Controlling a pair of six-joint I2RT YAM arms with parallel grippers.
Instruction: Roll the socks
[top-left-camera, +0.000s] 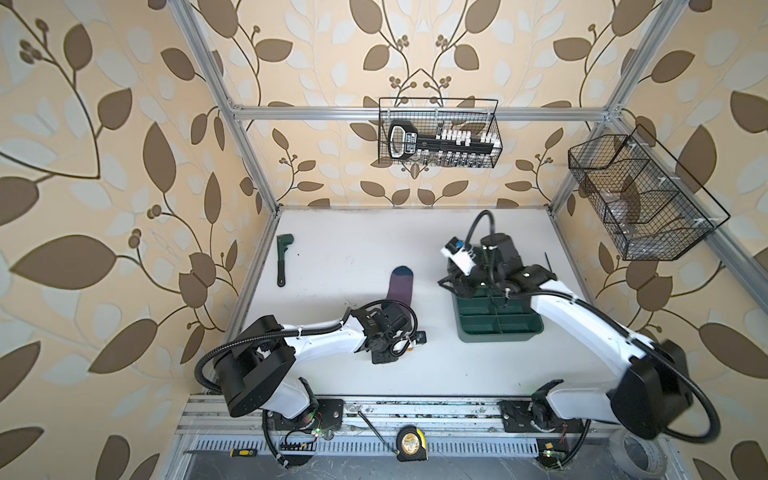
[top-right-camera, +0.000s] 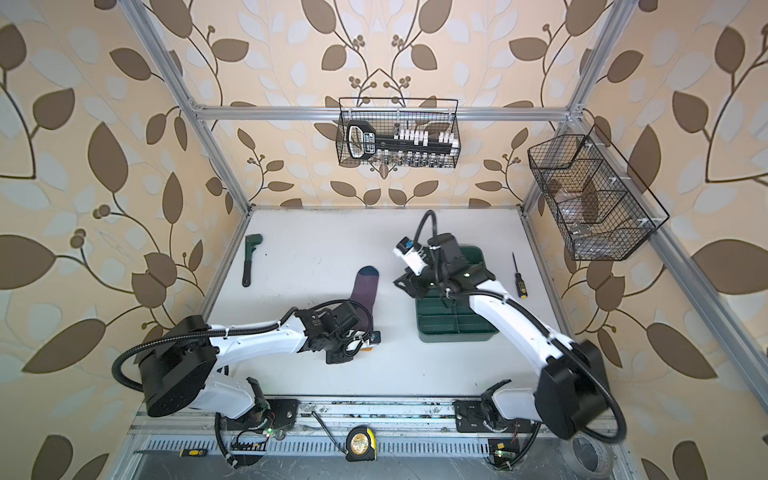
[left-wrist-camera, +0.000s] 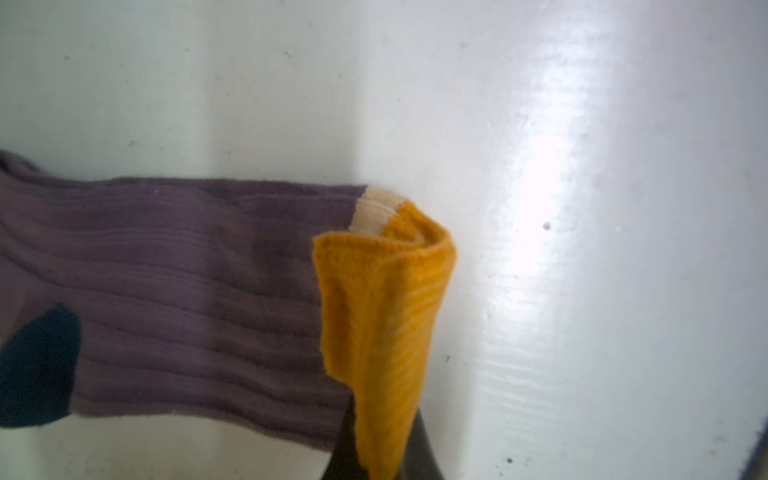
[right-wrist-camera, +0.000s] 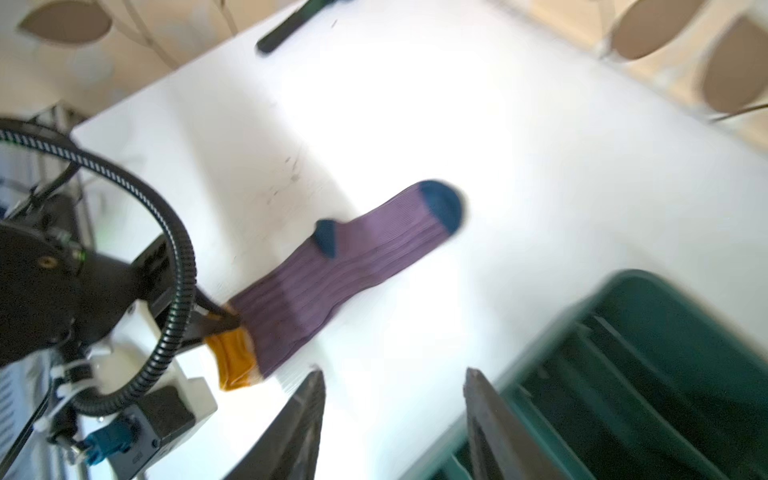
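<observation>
One purple ribbed sock (top-left-camera: 400, 286) (top-right-camera: 366, 291) lies lengthwise on the white table, its navy toe toward the back wall. Its mustard-yellow cuff (left-wrist-camera: 386, 316) is folded over and pinched between the dark fingers of my left gripper (left-wrist-camera: 384, 415), which is shut on it; the right wrist view shows the same grip (right-wrist-camera: 226, 322). In both top views the left wrist hides the cuff end. My right gripper (right-wrist-camera: 394, 374) hangs open with nothing between its fingers, above the table beside the green tray and right of the sock (right-wrist-camera: 353, 266). It stands beside the middle of the tray's left side.
A green divided tray (top-left-camera: 498, 336) sits right of centre under the right arm. A dark wrench (top-left-camera: 282, 259) lies at the back left and a screwdriver (top-right-camera: 518, 278) lies right of the tray. Wire baskets (top-left-camera: 440, 133) hang on the walls. A tape measure (top-left-camera: 411, 442) rests on the front rail.
</observation>
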